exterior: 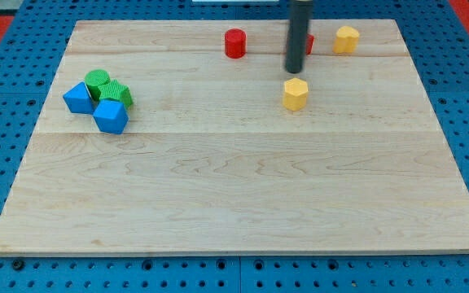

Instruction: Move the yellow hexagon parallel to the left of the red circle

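Note:
A yellow hexagon (296,94) lies on the wooden board right of centre in the upper half. My tip (294,72) is just above it in the view, very close to its top edge. A red circle (234,42) stands near the board's top edge, up and to the left of the hexagon. A second red block (309,44) is mostly hidden behind the rod; its shape cannot be made out. Another yellow block (347,39) sits near the top edge, to the right of the rod.
Two green blocks (98,80) (118,94) and two blue blocks (77,98) (111,116) are clustered at the board's left side. The wooden board (234,203) rests on a blue perforated table.

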`<state>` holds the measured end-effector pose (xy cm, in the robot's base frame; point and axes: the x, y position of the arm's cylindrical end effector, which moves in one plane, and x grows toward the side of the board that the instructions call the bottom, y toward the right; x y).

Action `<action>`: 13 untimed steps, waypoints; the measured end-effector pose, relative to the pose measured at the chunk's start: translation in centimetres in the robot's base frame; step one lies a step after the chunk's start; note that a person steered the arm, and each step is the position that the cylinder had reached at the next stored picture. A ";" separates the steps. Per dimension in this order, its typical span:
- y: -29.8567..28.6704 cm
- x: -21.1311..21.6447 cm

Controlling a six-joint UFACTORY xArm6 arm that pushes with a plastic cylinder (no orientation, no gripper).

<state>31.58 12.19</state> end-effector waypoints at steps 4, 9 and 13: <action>-11.4 7.0; -9.8 9.5; -3.3 6.8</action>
<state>38.40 8.86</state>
